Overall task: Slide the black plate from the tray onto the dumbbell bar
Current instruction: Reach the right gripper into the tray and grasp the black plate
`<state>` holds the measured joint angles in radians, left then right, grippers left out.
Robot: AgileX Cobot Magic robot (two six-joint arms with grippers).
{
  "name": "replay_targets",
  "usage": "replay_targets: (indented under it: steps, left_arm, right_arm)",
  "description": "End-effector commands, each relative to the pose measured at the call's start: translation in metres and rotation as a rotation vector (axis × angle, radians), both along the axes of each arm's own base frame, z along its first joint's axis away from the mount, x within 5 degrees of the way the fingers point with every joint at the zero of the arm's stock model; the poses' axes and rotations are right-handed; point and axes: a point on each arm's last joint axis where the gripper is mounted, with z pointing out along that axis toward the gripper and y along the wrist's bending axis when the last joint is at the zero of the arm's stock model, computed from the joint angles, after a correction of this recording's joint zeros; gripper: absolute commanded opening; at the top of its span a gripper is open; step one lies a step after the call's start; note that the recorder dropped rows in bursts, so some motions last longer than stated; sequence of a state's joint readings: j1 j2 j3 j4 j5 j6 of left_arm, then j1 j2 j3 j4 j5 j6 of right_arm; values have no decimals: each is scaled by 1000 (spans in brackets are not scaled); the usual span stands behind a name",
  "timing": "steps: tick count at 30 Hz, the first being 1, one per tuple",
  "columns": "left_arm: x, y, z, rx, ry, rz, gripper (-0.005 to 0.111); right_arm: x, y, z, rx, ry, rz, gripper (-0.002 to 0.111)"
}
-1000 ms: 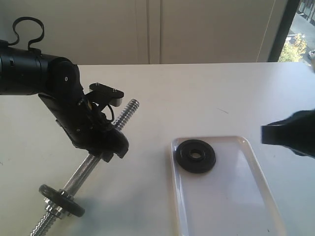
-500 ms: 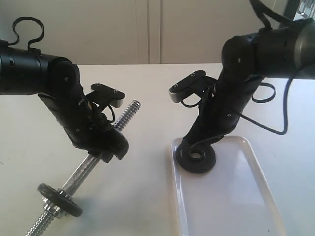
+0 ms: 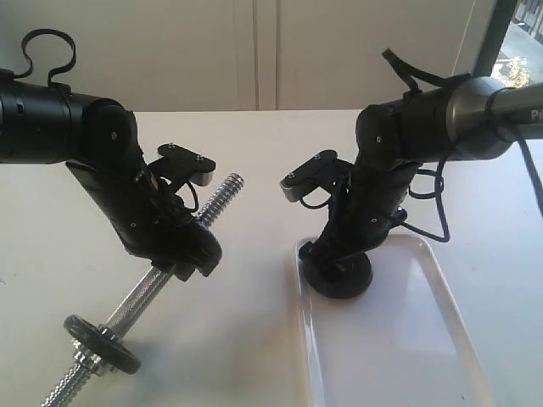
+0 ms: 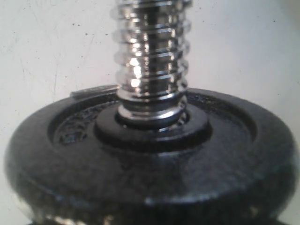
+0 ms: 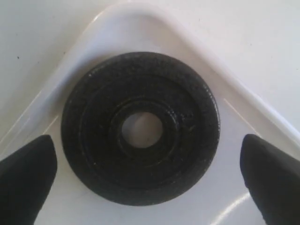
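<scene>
The black plate [image 3: 341, 280] lies flat in the far-left corner of the white tray [image 3: 399, 339]. My right gripper [image 3: 338, 259] hangs just above it. In the right wrist view the plate [image 5: 140, 129] sits between the two dark fingertips [image 5: 26, 171], which stand wide apart, open, clear of its rim. The tray's rim [image 5: 197, 44] curves round it. My left gripper [image 3: 188, 253] is shut on the knurled middle of the dumbbell bar [image 3: 144, 292], holding it tilted with its threaded end [image 3: 222, 193] up. A fitted black disc [image 3: 106, 343] sits low on the bar [image 4: 152, 61].
Everything stands on a white table [image 3: 254, 339]. A pale wall closes the back, and a dark window frame [image 3: 488, 38] stands at the far right. The right arm's cable [image 3: 424, 229] loops over the tray's far edge.
The right arm swung in from the right edge and came down over the plate in the tray, settling slightly lower and leftward. The left arm and the bar have stayed still.
</scene>
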<state>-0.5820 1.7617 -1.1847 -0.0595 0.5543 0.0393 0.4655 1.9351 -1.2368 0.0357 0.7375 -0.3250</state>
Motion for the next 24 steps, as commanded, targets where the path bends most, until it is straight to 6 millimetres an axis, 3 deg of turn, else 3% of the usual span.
replay_targets:
  steps: [1,8,24]
  left_arm:
    - [1,-1,18,-35,-68,-13,0]
    - [1,-1,18,-39,-74,-12,0]
    - [2,-1,18,-40,-79,-15,0]
  right_arm:
    - [4,3,-1,2,-30,20,105]
    - [6,4,-7,-2,-15,18,105]
    - [9,6,-43,-66,116,13,102]
